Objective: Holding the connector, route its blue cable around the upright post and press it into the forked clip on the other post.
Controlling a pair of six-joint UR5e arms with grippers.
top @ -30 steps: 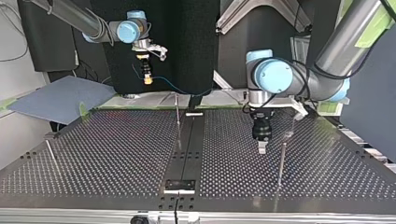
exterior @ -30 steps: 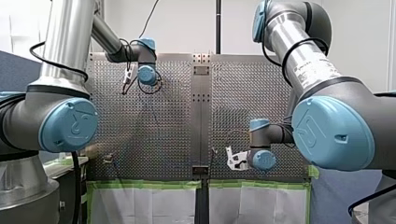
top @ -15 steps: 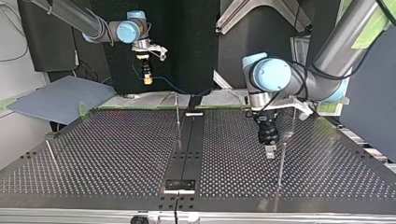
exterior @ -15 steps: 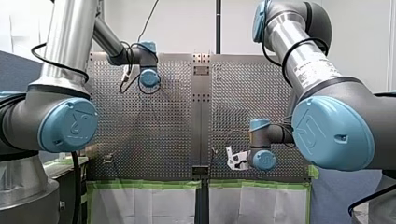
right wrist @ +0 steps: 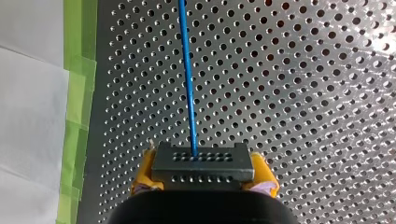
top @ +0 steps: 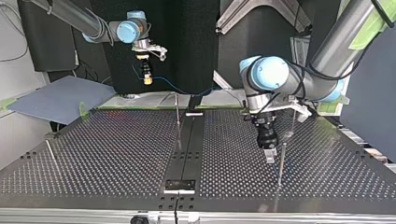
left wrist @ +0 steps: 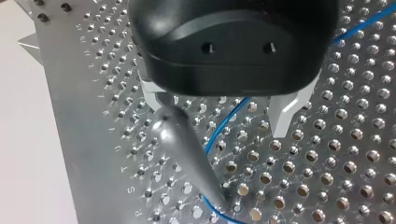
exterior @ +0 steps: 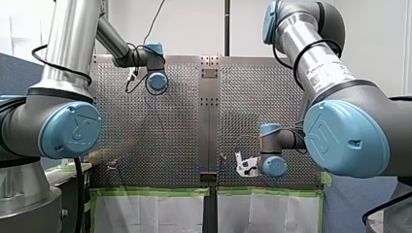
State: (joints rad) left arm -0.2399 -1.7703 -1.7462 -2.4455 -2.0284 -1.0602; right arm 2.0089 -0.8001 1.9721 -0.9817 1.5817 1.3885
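Left gripper [top: 269, 155], metal fingers apart with the thin blue cable [left wrist: 224, 126] between them, has slid closer to the slim upright metal post [top: 281, 163]; right gripper [right wrist: 204, 174] stays clamped on the dark rectangular connector [right wrist: 203, 161], high at the top view's left.

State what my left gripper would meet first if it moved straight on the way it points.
Probably the blue cable curving between its open fingers, then the perforated table. The upright post stands close by one finger and may brush it; depth is unclear.
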